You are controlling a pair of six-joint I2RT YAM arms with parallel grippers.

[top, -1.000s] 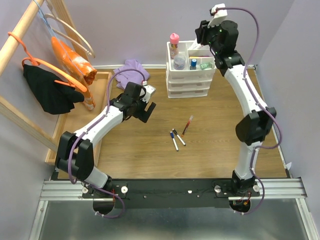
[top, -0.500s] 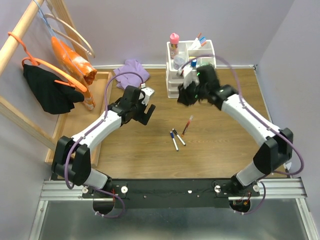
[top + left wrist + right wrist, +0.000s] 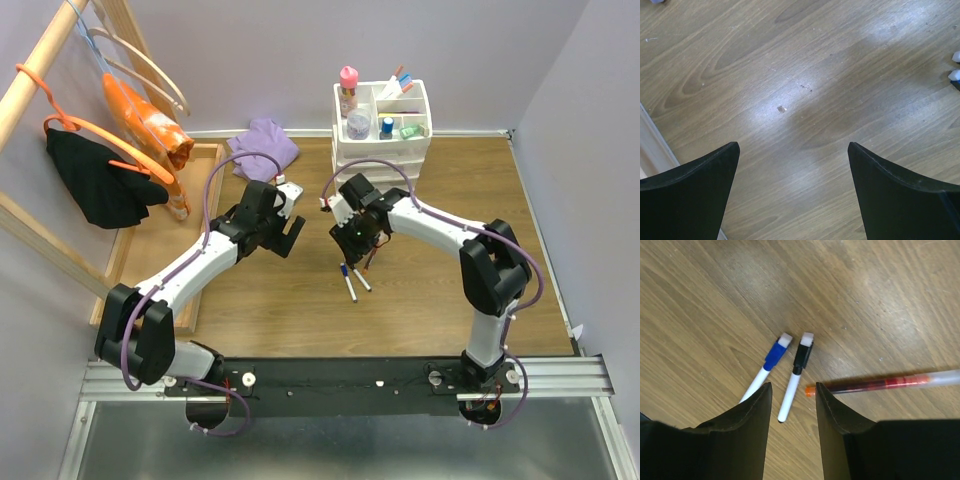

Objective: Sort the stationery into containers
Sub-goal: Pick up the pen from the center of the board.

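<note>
— We start wide: the wooden table [image 3: 270,300] fills our overhead view, and at its far edge stands the white drawer unit [image 3: 382,168].

— And its top tray [image 3: 426,105] holds a pink-capped glue bottle [image 3: 348,85] on the left side, with a grey jar [image 3: 358,125] just in front of it (more pieces sit in the other compartments, too small for us to name).

— Down to the arms. The left gripper [image 3: 792,150] hangs over bare wood, fingers spread wide, nothing between them.

— We agree. The right gripper [image 3: 793,386] is over mid-table, pointing down, jaws parted and grasping nothing.

— On its wrist camera we have the black-capped marker [image 3: 799,365] lying flat on the table, its tail end running into the gap between the fingers. Whether they touch it, we can't tell.

— Just beside it lies the blue-capped marker [image 3: 771,360], the two caps close together but apart.

— And the red pen [image 3: 880,383] lies crosswise on the other side, its orange tip near the black-capped marker's barrel.
</note>
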